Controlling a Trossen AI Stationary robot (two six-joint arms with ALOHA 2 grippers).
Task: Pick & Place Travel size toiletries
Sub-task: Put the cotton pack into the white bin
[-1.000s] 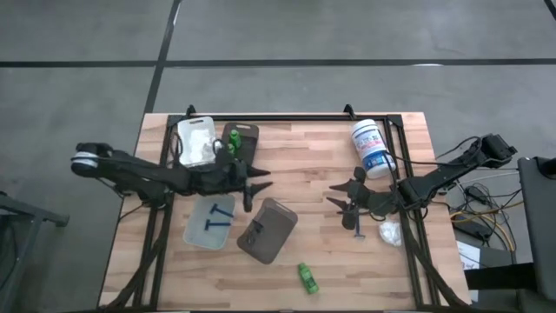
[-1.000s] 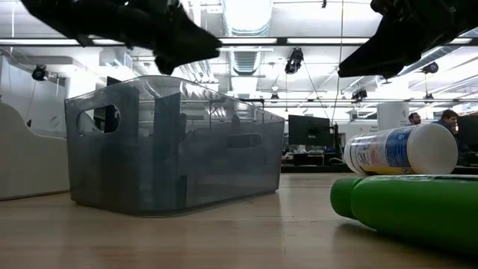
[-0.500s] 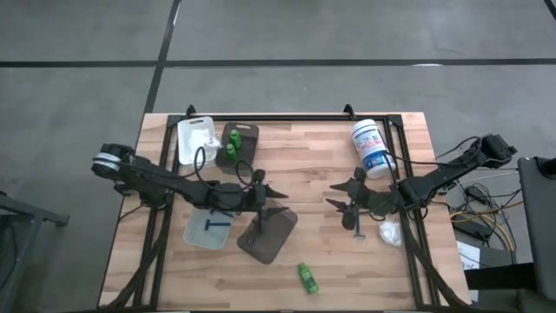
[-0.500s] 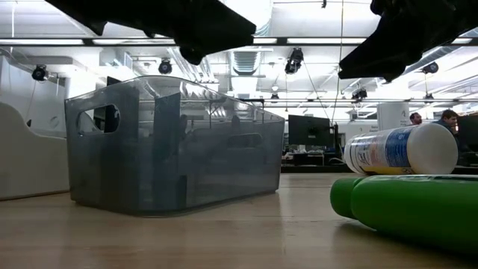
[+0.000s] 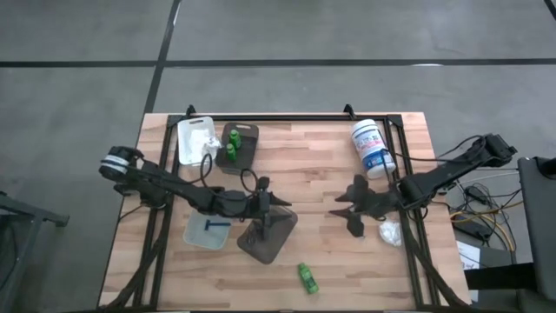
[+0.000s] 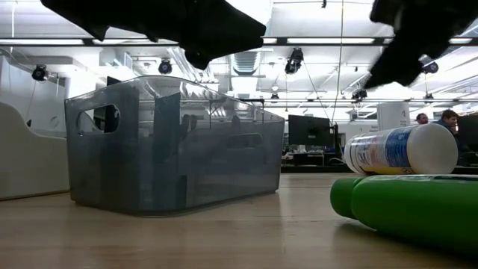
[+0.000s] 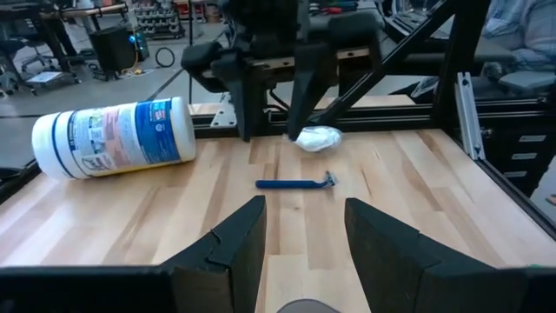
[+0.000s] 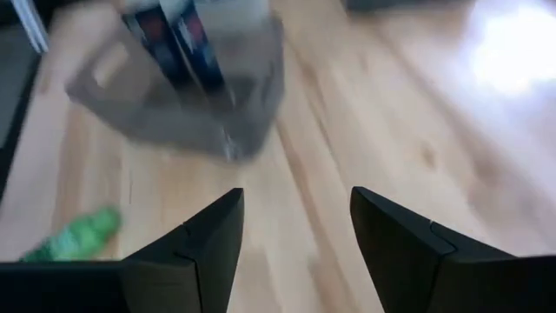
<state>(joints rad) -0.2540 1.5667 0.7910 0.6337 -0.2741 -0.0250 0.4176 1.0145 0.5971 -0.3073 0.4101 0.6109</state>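
- The toiletries are scattered: a green bottle point(image 5: 307, 278) lies loose at six o'clock on the table, two more stand in the brown tray point(image 5: 246, 158) at eleven o'clock, a blue stick point(image 5: 212, 223) rests in the pale tray point(image 5: 193, 235) at eight o'clock, and a white packet point(image 5: 388, 231) and another blue stick point(image 7: 295, 183) lie at four o'clock
- The right gripper point(image 5: 354, 211) hovers near four o'clock, just beside the packet, fingers point(image 8: 201, 252) apart and empty
- The left gripper point(image 5: 265, 205) hangs over the grey tray point(image 5: 276, 233) at the centre, fingers point(image 7: 233, 252) apart, holding nothing
- Judged by looks, the packet is light, soft and lumpy; it should squash, so pinch it across its middle
- The stick is light, stiff and thin, lying flat; it likely calls for fingers straddling its handle, low to the wood
- The loose bottle is light, smooth and round, so it may roll; take it across the body
- The big white tub point(image 5: 372, 148) lies at two o'clock, clear of the packet
- The table's black frame rail point(image 5: 415, 239) runs just beside the packet and crowds the approach from three o'clock
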